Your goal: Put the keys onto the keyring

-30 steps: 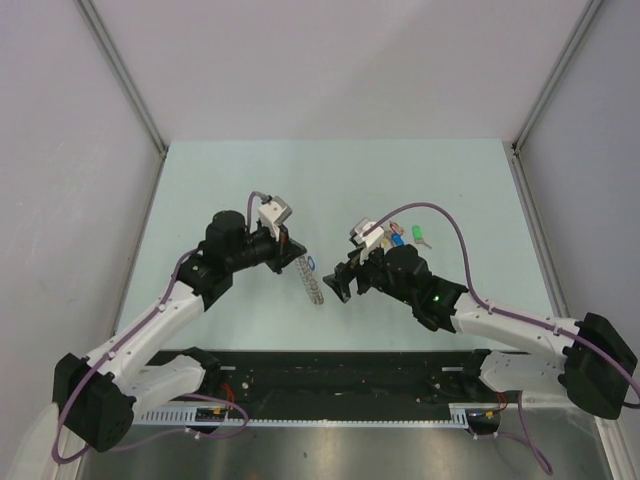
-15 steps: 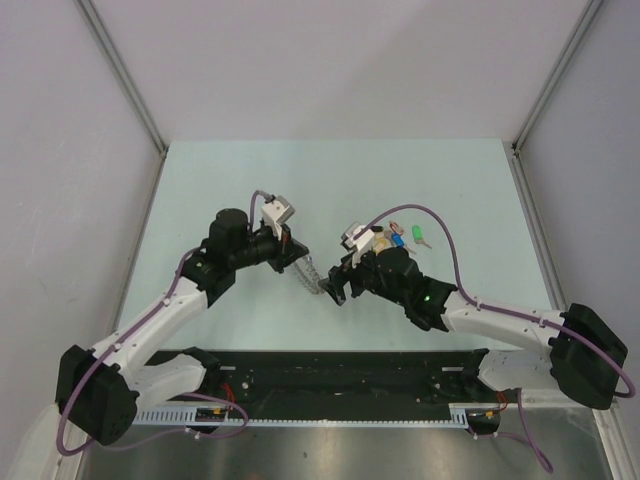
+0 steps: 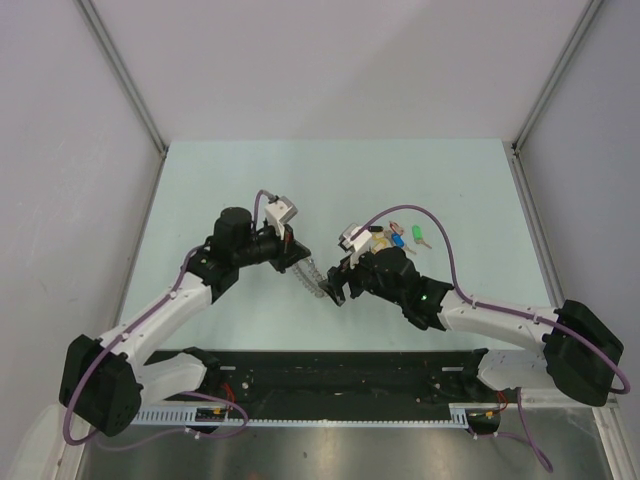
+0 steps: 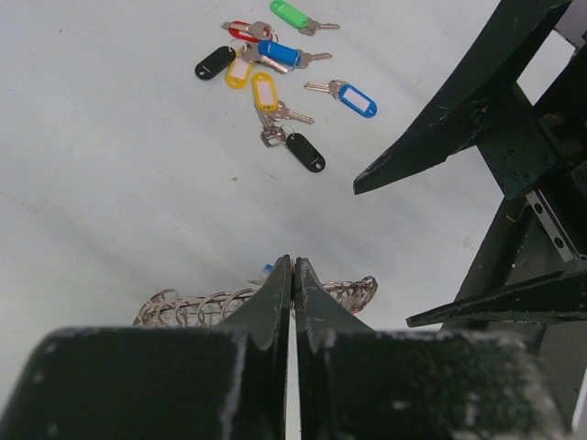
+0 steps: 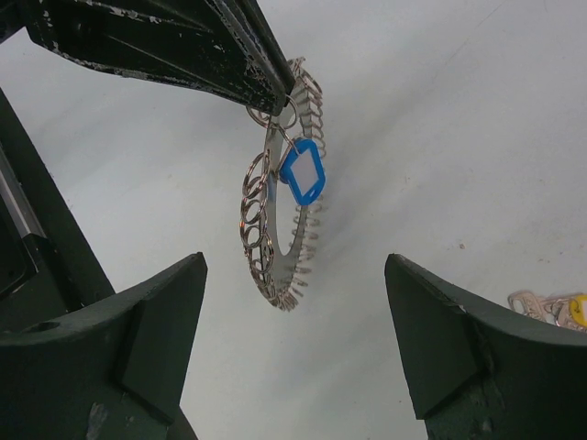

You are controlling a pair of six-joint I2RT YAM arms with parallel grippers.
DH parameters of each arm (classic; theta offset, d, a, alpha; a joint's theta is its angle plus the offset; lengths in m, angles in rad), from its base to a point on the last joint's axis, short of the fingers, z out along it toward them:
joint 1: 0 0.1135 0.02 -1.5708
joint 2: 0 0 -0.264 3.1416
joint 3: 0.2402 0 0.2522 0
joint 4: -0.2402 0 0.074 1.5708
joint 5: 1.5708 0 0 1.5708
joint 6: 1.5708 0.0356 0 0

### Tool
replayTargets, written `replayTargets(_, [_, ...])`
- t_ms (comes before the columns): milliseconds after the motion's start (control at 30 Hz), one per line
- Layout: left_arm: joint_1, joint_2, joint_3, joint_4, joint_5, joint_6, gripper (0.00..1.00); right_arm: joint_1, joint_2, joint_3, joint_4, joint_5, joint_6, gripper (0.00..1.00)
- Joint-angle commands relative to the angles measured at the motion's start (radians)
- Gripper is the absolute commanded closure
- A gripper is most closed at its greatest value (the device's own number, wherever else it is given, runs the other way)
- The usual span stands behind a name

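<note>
The keyring [image 3: 312,277], a flat grey ring edged with small wire loops, hangs on edge above the table, and my left gripper [image 3: 300,264] is shut on its upper rim. In the left wrist view the keyring [image 4: 211,301] lies just past the closed tips of the left gripper [image 4: 292,266]. One blue-tagged key [image 5: 304,172] hangs on the keyring [image 5: 259,229]. My right gripper [image 5: 295,259] stands open, facing the ring's lower end without touching it. The loose keys [image 4: 266,69] lie in a cluster on the table, the same keys [image 3: 396,237] showing behind the right wrist.
The right gripper's black fingers [image 4: 440,137] stand close to the right of the ring. A green-tagged key [image 3: 418,236] lies at the right end of the cluster. The pale table [image 3: 200,190] runs to grey walls on three sides.
My right gripper has moved left, close up to the hanging keyring, and its jaws have narrowed a little. The left gripper has stayed nearly in place with the ring.
</note>
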Motion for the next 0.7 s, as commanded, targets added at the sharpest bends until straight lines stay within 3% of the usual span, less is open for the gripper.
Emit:
replayTargets(0, [0.017, 0.007, 0.008, 0.065, 0.042, -0.012, 0.97, 0.004, 0.007, 0.005, 0.034, 0.009, -0.004, 0.17])
replayTargets(667, [0.018, 0.018, 0.011, 0.065, 0.071, -0.023, 0.96, 0.023, 0.060, 0.005, 0.072, -0.040, 0.014, 0.32])
